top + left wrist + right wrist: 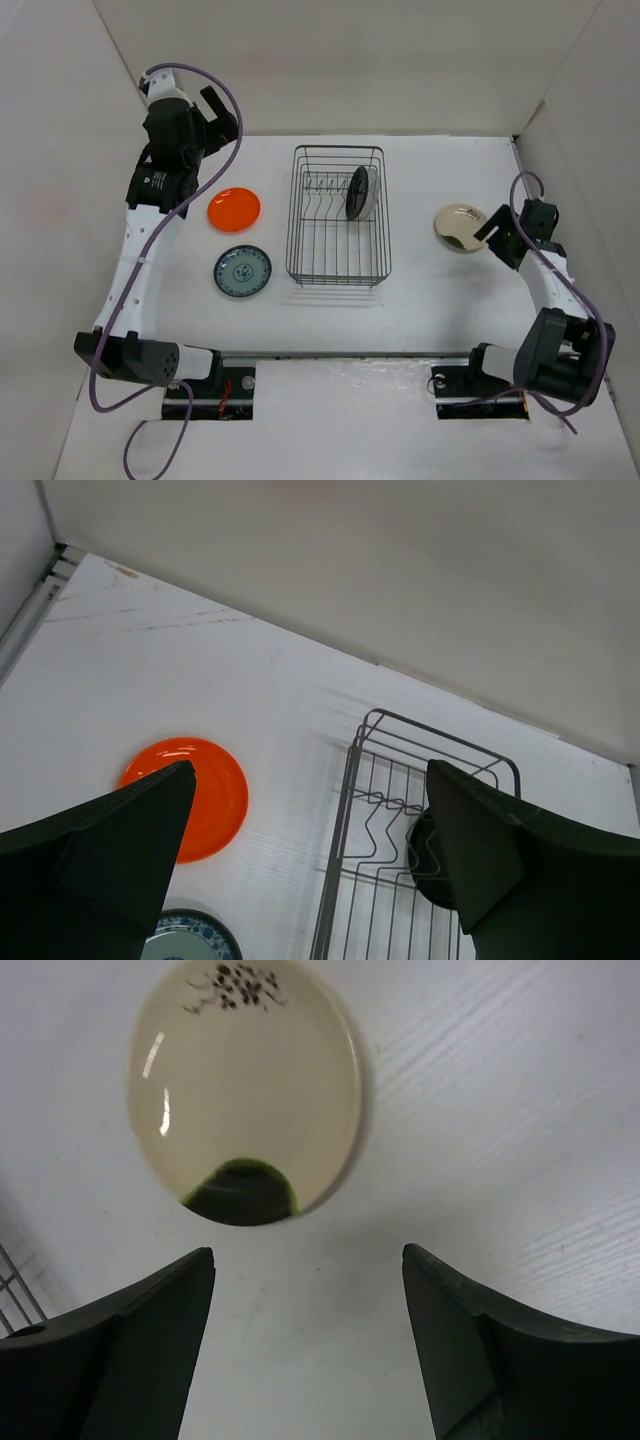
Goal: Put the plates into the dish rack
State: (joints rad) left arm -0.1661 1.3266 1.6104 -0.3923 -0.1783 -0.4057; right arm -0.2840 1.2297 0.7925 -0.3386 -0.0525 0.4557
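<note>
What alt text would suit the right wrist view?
A round beige plate with a dark green patch lies on the white table, just beyond the open right gripper, whose dark fingers frame the foreground.

Bright, even overhead light washes the white table (440, 300) flat, leaving only faint soft shadows beside the dish rack (337, 268) and small glints on the beige plate (250, 1100), while the right end effector (307, 1256) looms dark and soft-edged.

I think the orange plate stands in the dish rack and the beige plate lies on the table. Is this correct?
No. The top external view shows the black plate standing in the dish rack; the orange plate lies on the table. The rest holds.
</note>
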